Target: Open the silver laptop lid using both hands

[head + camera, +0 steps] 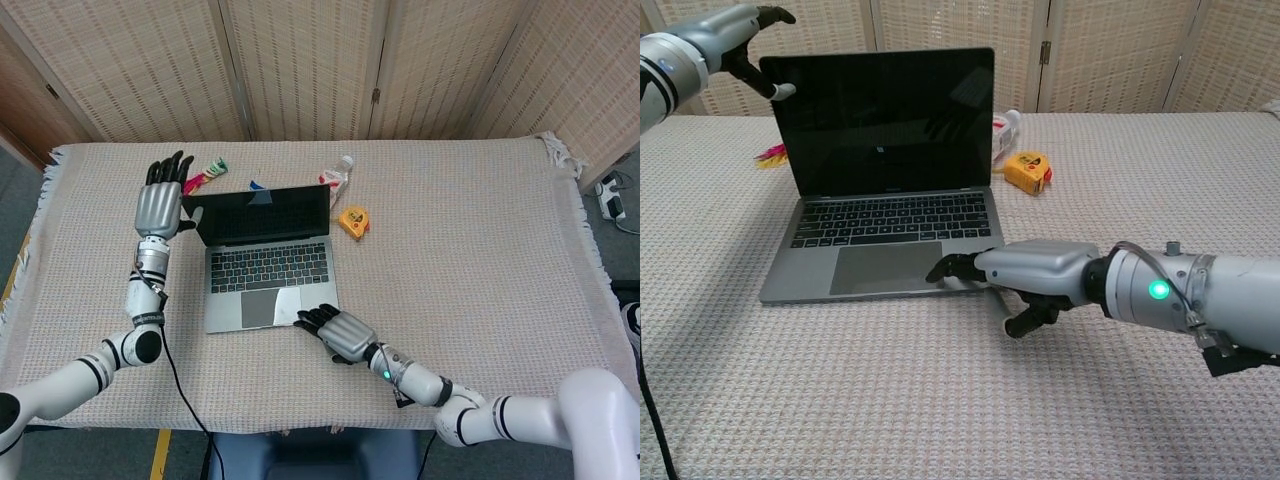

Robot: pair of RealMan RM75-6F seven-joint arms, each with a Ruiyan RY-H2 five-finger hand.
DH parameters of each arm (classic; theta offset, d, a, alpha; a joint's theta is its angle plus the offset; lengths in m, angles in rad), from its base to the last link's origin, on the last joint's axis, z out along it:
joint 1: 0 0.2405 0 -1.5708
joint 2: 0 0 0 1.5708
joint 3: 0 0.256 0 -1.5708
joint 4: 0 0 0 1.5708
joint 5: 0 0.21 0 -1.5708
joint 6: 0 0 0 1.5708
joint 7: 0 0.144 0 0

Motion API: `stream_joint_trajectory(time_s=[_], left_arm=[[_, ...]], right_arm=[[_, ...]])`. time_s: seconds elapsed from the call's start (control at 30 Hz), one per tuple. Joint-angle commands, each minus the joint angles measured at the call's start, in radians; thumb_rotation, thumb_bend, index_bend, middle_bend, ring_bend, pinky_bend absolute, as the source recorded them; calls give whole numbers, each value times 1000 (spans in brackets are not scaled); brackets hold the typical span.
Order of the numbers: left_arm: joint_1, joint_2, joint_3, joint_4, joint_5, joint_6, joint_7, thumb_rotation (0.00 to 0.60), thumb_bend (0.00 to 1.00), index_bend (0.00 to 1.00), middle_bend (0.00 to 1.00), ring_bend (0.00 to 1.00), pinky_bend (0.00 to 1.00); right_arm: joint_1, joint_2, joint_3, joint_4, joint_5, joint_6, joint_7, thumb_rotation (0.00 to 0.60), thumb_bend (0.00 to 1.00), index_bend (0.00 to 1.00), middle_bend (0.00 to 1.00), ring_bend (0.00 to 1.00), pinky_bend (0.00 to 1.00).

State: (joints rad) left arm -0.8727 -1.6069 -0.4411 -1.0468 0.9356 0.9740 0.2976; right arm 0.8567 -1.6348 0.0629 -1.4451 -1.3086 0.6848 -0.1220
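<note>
**Robot hands steady a silver laptop with its lid raised**

A silver laptop (268, 262) sits left of centre on a cloth-covered table (480, 250), its lid upright and its dark screen facing the robot. The left hand (160, 207), at the upper left of the chest view, is at the lid's top left corner with fingers spread; one fingertip appears to touch the corner, though the contact is hard to make out, and it grips nothing. The right hand (1025, 276) lies low at the centre of the chest view, fingers extended flat on the base's front right corner beside the trackpad, pressing rather than clasping.

By the look of it the opening is nearly done. Finishing cleanly calls for the right hand to weigh on the base so the front edge does not lift, while the left eases the lid back by its top edge only, without shoving the whole machine toward the clutter behind it. Too hard a push at one corner could twist the lid.

The table wears a woven beige cloth with a fringed edge. Behind the laptop lie a small plastic bottle (333, 178), a yellow tape measure (351, 220) and a colourful wrapper (207, 170). A folding screen of woven panels (300, 65) closes off the back of the room.
</note>
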Motion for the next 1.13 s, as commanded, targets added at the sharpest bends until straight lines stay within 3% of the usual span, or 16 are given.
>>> stream_joint_trajectory(time_s=[0.03,0.17,0.27,0.43,0.5,0.57,0.67,0.9,1.13], left_arm=[[52,54,48,-82,75,60,-32,600,407,0,0,0,0],[97,98,78,-162,100,94,-43,600,406,0,0,0,0],[185,201,147,-310,114,110,-33,600,406,0,0,0,0],[293,286,223,-429,151,183,-48,600,406,0,0,0,0],[339,314,254,-457,169,214,-65,600,406,0,0,0,0],[384,332,283,-478,187,253,-78,600,406,0,0,0,0],[449,354,321,-505,217,311,-107,600,406,0,0,0,0],[584,390,390,-570,302,459,-150,600,406,0,0,0,0],[673,377,433,-594,369,555,-157,600,406,0,0,0,0]], right_arm=[[-28,49,1,-52,-39,63,23,600,1000,0,0,22,0],[-59,97,-3,-99,-78,129,49,600,1000,0,0,48,0],[-135,210,-23,-182,-118,257,50,599,1000,0,4,56,0],[-239,354,-61,-262,-125,385,26,600,999,0,21,82,0],[-289,408,-80,-281,-126,443,12,600,957,0,21,81,0],[-338,456,-100,-293,-127,497,1,600,828,0,20,75,0],[-408,508,-126,-297,-131,571,-7,600,713,0,9,52,0],[-565,557,-167,-268,-173,750,41,600,703,0,0,40,0],[-677,564,-166,-244,-191,877,49,600,703,0,0,17,0]])
